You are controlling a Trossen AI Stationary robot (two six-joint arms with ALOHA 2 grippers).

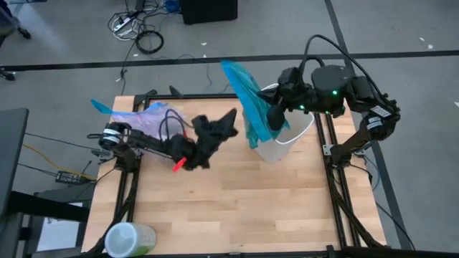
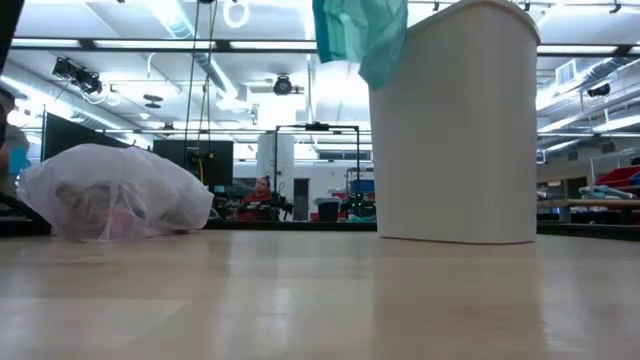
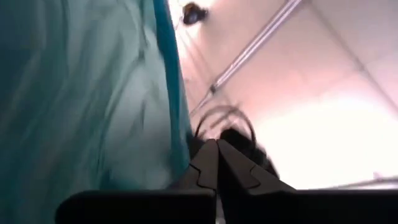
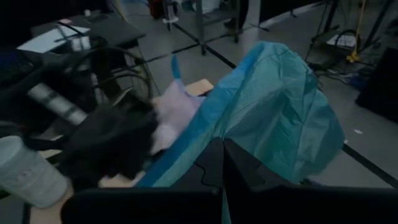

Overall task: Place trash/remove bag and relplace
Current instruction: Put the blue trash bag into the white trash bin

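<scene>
Thin translucent pink-lavender bag (image 1: 147, 115), blue band at rim, lies slumped and bulging at the table's (image 1: 237, 208) far left edge; crumpled trash (image 2: 95, 208) shows through its wrinkled film in the low view. White plastic bin (image 1: 290, 136), smooth, oval-mouthed, stands upright at the far right. Opaque teal-green bag (image 1: 247, 100), glossy and creased, hangs held up over the bin's left rim. Right gripper (image 1: 276, 115) reaches from the right across the bin mouth, fingers pinched together on the teal-green bag. Left gripper (image 1: 229, 118) stretches diagonally toward the bin, fingers together, just short of the teal film's edge. Clear lidded cup (image 1: 129, 239) at near left. No readable writing.
</scene>
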